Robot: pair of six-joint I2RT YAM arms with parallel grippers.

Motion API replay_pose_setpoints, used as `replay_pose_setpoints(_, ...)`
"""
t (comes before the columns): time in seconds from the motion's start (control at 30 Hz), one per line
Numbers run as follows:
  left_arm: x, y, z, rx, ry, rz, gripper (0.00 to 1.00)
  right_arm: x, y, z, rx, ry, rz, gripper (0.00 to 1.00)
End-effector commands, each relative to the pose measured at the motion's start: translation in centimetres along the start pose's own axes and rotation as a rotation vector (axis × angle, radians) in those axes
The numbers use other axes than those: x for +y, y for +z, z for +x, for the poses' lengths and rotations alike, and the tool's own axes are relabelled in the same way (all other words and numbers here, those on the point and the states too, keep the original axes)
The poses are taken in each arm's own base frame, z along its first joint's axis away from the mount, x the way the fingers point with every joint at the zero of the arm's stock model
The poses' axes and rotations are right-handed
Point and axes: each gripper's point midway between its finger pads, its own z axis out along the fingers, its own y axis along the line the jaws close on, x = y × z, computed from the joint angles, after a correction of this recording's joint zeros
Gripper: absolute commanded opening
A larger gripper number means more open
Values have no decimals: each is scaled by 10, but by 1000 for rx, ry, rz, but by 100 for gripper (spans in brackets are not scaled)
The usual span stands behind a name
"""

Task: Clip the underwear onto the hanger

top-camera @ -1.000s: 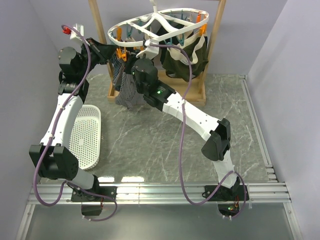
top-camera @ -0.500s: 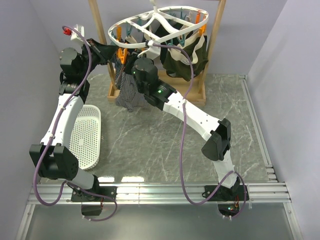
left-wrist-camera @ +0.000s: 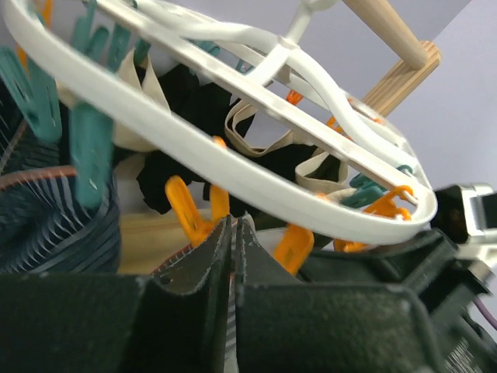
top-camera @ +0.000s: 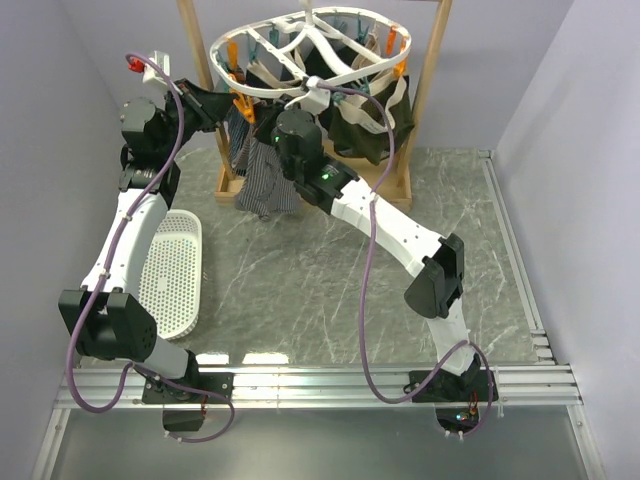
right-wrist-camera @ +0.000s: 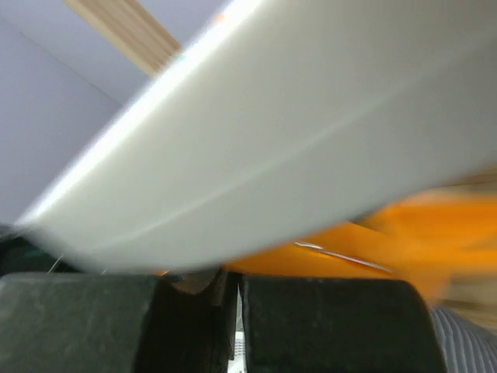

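Grey veined surface (top-camera: 300, 290) lies nearest. It carries one white perforated basket (top-camera: 170, 270) on the left, and both arms reach away over it toward the back.

The left tool (left-wrist-camera: 233, 233) is narrow. Its jaws are almost together, and a thin strip of pale striped cloth shows in the gap, so it appears to pinch the underwear (top-camera: 262, 180). The right tool (right-wrist-camera: 231, 284) is closed tight just under the white ring. Whether it also holds cloth I cannot tell.

The underwear hangs in a bunch between the two tools, clear of the surface, with its top edge drawn up at an orange clip (left-wrist-camera: 190, 214) on the near-left of the hanger (left-wrist-camera: 194, 151).

As I judge it, the lift and the line-up are done. An orange clip seems to be biting the waistband, so only letting go remains.

By count there are two arms, one basket, one hanger, one grey pair and one wooden frame (top-camera: 425, 110). At least one dark olive garment (top-camera: 360, 130) is already hanging at the back. The clips are many, orange and teal, and too overlapped to number exactly.
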Motion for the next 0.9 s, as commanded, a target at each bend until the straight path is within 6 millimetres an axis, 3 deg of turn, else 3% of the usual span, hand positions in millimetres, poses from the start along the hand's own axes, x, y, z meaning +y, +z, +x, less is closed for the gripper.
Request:
replay_pose_setpoints(0.0, -19, -7, -7, -4, -2, 44, 10, -11, 14, -30, -40, 50, -2, 0)
replay_pose_setpoints(0.37, -22, -10, -10, -11, 0, 42, 17, -15, 13, -23, -20, 30, -1, 0)
replay_pose_setpoints(0.6, -33, -21, -22, -45, -3, 33, 46, -12, 12, -19, -1, 10, -27, 0)
replay_pose_setpoints(0.87, -45, -45, -37, -68, -7, 10, 61, -8, 8, -13, 19, -27, -69, 0)
